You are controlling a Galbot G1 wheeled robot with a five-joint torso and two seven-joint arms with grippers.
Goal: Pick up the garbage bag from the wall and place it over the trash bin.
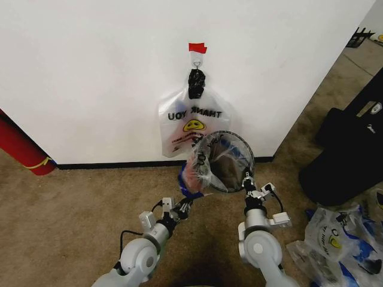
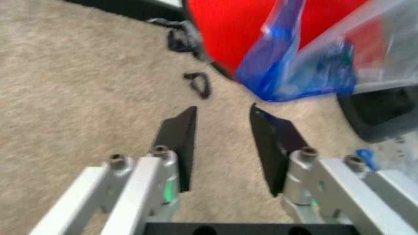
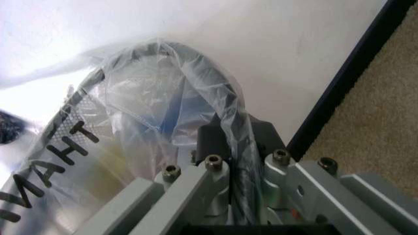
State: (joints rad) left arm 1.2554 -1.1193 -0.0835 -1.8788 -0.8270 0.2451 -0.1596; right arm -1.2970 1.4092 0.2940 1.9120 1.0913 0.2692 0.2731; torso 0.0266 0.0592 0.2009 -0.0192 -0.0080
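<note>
White wall (image 1: 90, 78) ahead with black baseboard, brown carpet (image 1: 72, 209) below. Small hook and red tape strip (image 1: 197, 48) at 12 o'clock, and a THANK YOU smiley bag (image 1: 190, 122) hangs from the hook.

Trash bin (image 1: 230, 155) is held tilted off the floor, its mouth facing the camera, just in front of the smiley bag. Garbage bag (image 1: 200, 170) is draped over the bin's rim on its 9 o'clock side, and blue parts hang below at 7 o'clock.

Right gripper (image 1: 248, 181) reaches up at the bin's 5 o'clock. Right wrist view: fingers (image 3: 216, 139) clamped on the rim wire, with bag film (image 3: 163, 98) wrapped over it.

Left gripper (image 1: 182, 207) sits low, just under the hanging blue plastic. Left wrist view: black fingers (image 2: 179, 142) spread apart, nothing between them, blue bag edge (image 2: 287, 78) just beyond the tips, the bin's red base (image 2: 248, 24) behind it.

Open carpet at 9 o'clock. At 3 o'clock, a black case (image 1: 347, 155) and loose bags (image 1: 338, 239) on the floor.
</note>
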